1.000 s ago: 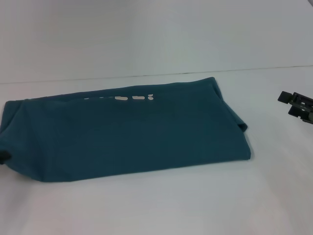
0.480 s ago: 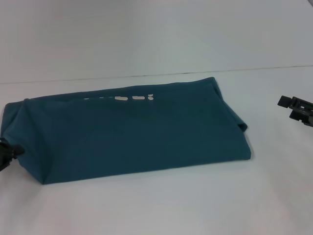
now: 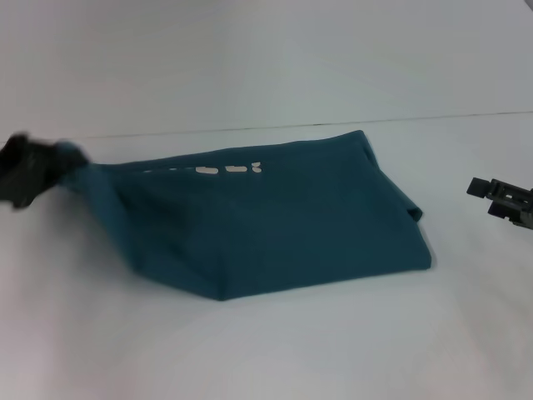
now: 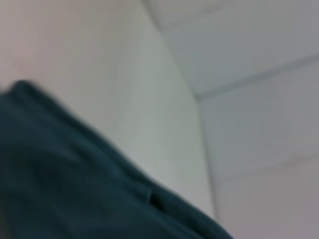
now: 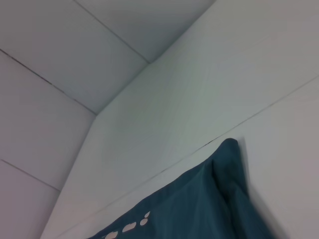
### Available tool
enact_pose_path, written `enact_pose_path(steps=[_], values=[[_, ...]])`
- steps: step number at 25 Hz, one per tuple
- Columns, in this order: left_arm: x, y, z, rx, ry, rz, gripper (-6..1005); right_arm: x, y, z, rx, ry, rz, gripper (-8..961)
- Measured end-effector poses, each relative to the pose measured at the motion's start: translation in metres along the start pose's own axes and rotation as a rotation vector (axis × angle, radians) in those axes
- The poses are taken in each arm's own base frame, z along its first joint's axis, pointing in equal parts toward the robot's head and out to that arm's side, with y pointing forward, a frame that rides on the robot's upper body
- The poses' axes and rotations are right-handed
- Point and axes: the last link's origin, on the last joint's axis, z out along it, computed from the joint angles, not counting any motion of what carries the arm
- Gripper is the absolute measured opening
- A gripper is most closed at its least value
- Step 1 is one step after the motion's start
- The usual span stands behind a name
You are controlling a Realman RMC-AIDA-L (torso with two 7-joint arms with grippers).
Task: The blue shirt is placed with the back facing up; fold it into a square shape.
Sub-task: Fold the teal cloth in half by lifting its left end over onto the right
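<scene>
- The shirt point(image 3: 275, 221) lay on the white table point(image 3: 333, 350), about in the middle, already folded into a long band running left to right.
- A few bits of white lettering point(image 3: 225, 169) peeked out along its far edge.
- The shirt's left end was off the table, pulled up into a point toward the far left, so the cloth slanted down from there to the flat part.
- The left gripper point(image 3: 33, 167) was right at that raised tip, blurry, and its fingers looked clamped on the cloth.
- In the left wrist view the shirt point(image 4: 75, 189) filled the near corner, nothing else but wall.
- The right gripper point(image 3: 504, 198) hovered over the table off the shirt's right end, well apart from it; its fingers stood open, couldn't tell how far.
- Right wrist view just caught the shirt's point(image 5: 209, 209) far right corner and the lettering point(image 5: 127, 228).
</scene>
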Motion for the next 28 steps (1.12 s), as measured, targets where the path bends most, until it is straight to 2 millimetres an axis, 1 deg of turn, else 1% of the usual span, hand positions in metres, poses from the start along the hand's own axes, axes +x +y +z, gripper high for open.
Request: enact_pose_path(steps=[1,3,4,7,12,14,16,19,21,22,23,25,27,28], values=[[0.003,0.006,0.004,-0.009,-0.010,0.013,27,0.001,0.000,0.000,-0.002,0.004,0.000,920],[0.010,0.028,0.019,-0.040,-0.050,0.058,27,0.003,0.000,0.000,-0.003,0.009,0.002,919],[0.012,0.042,0.030,-0.056,-0.077,0.087,27,0.004,0.000,0.000,-0.003,0.011,0.002,918],[0.013,0.074,0.058,-0.091,-0.140,0.157,27,0.005,-0.001,0.000,0.000,0.015,0.003,916],[0.004,0.115,0.103,-0.104,-0.229,0.272,26,0.005,-0.001,0.000,0.005,0.014,-0.008,913],[-0.005,0.130,0.122,-0.101,-0.273,0.320,26,0.005,-0.001,0.001,0.003,0.015,-0.011,912],[-0.018,0.141,0.141,-0.096,-0.315,0.357,26,0.006,-0.001,0.002,0.001,0.017,-0.012,911],[-0.046,0.147,0.170,-0.065,-0.370,0.416,26,0.007,0.000,0.003,-0.001,0.019,-0.013,909],[-0.070,0.143,0.192,-0.026,-0.384,0.475,26,0.007,-0.001,0.003,0.003,0.018,-0.014,908],[-0.079,0.140,0.199,-0.012,-0.387,0.505,26,0.007,-0.001,0.003,0.006,0.017,-0.014,907],[-0.091,0.136,0.209,0.009,-0.395,0.548,26,0.008,-0.002,0.003,0.009,0.016,-0.013,907],[-0.106,0.131,0.220,0.034,-0.419,0.593,27,0.008,-0.003,0.005,0.016,0.020,-0.012,905],[-0.116,0.129,0.224,0.042,-0.455,0.608,36,0.008,-0.002,0.006,0.017,0.025,-0.014,904],[-0.116,0.129,0.224,0.042,-0.455,0.608,44,0.008,-0.002,0.007,0.017,0.025,-0.015,904]])
